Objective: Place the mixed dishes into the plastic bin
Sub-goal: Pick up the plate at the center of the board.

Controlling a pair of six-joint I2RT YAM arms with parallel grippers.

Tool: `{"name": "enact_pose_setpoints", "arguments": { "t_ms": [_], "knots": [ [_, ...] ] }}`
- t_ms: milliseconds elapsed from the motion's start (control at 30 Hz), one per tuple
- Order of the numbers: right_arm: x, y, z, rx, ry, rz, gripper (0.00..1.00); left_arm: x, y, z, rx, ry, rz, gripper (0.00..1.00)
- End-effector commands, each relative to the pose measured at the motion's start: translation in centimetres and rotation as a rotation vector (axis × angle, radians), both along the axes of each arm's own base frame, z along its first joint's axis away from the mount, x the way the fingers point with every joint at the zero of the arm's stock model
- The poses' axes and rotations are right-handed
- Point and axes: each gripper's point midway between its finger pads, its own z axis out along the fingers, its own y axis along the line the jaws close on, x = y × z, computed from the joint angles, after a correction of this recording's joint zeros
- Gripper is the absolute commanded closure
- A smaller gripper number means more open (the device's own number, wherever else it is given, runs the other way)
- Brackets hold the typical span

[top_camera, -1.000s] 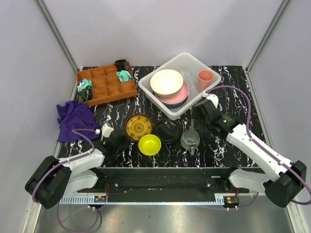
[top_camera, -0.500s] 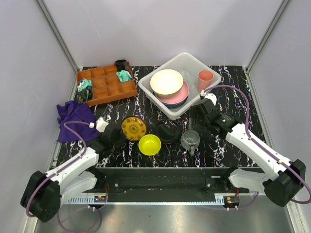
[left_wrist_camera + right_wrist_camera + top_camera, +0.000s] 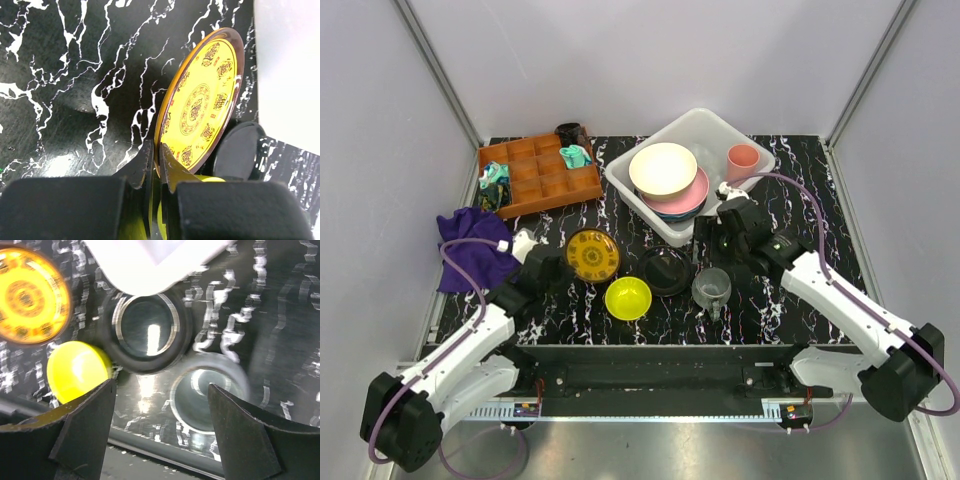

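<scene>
Since the earlier frame the left arm has reached forward with the gold plate, shifting it a little left; the right arm has swung left toward the bin's near corner.

Bin sits at the back right of the table; it holds a pink plate with a bluish plate edge under it, the cream bowl stacked on top, and the pink cup upright in the right corner; so roughly half done by my count.

Left outside: gold plate, black saucer, yellow bowl, mug; all near the arms, just in front of the bin.

Left gripper is pressed together on the gold plate's lower rim, pinching it; plate face up toward the top camera; whether its edge touches the table, cannot tell; it looks next in line for the bin.

Right gripper spread wide, holding nothing; hangs near the mug, with the saucer and yellow bowl also in its view; gold plate likely its next pick, taken over from the left gripper.

Tray and cloth at the left are not part of the job.
</scene>
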Motion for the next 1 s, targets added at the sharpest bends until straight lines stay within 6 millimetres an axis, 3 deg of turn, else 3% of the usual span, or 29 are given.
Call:
{"name": "enact_pose_setpoints", "arguments": {
  "t_ms": [0,233,400,700,967],
  "knots": [
    [0.5,3.6,1.5,0.143,-0.024,0.113,0.17,1.5,-1.0,4.2,-0.061,-0.108,-0.029,1.00],
    [0.4,6.8,1.5,0.243,0.012,0.224,0.14,2.0,-3.8,8.2,-0.139,-0.179,-0.178,1.00],
    [0.5,8.4,2.2,0.320,0.015,0.269,0.13,1.9,-4.7,10.1,-0.156,-0.219,-0.233,1.00],
    [0.5,10.1,3.4,0.415,0.002,0.313,0.12,0.9,-6.5,11.1,-0.227,-0.240,-0.339,1.00],
    [1.2,10.5,2.7,0.412,0.013,0.301,0.12,0.3,-8.2,13.0,-0.293,-0.284,-0.437,1.00]
  ]
}}
